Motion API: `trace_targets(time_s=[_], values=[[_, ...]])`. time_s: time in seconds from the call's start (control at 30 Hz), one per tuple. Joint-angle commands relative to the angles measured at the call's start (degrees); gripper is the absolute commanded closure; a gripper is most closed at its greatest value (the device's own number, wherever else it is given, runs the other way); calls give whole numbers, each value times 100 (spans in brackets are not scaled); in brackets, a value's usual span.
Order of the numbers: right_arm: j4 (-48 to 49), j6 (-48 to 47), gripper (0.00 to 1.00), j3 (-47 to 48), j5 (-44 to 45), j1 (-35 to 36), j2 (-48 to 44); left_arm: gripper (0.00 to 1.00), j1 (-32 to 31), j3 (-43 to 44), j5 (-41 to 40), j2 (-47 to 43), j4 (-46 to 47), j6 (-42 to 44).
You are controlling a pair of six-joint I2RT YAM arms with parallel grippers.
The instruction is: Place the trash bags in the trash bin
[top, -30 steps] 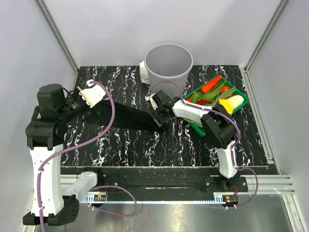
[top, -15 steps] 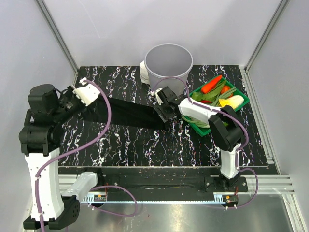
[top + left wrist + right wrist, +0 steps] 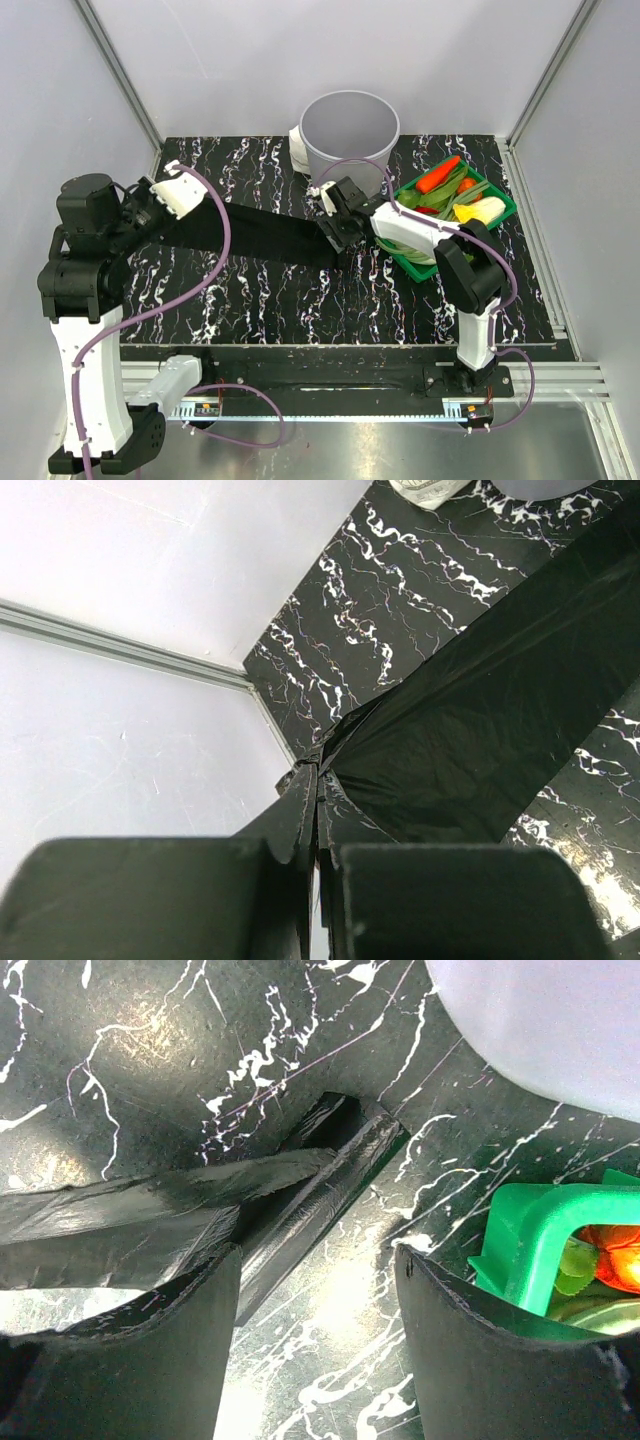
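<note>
Task not done: the bag (image 3: 270, 235) lies stretched across the counter (image 3: 260, 300), wholly outside the bin (image 3: 335, 160), my left jaws pinching its left end, my right jaws spread over its bin-side end, gripping nothing.

At the middle back of the black marbled table (image 3: 250, 295) stands the light-grey round plastic bin (image 3: 340, 160), with a small white wrapped roll (image 3: 298, 140) touching its left side. The green rectangular plastic basket of vegetables (image 3: 504, 206) sits to the bin's right. The thin black plastic film bag (image 3: 270, 235) stretches from the left gripper (image 3: 318, 790), at the left, to the right gripper (image 3: 315, 1290) before the bin.
</note>
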Motion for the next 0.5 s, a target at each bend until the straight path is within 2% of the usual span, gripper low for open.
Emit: trace_targets(time_s=[0.0, 0.47], values=[[105, 125, 31, 185, -236, -29, 119, 100, 36, 217, -173, 23, 146, 27], [79, -85, 32, -43, 168, -108, 58, 100, 36, -265, -717, -47, 436, 247]])
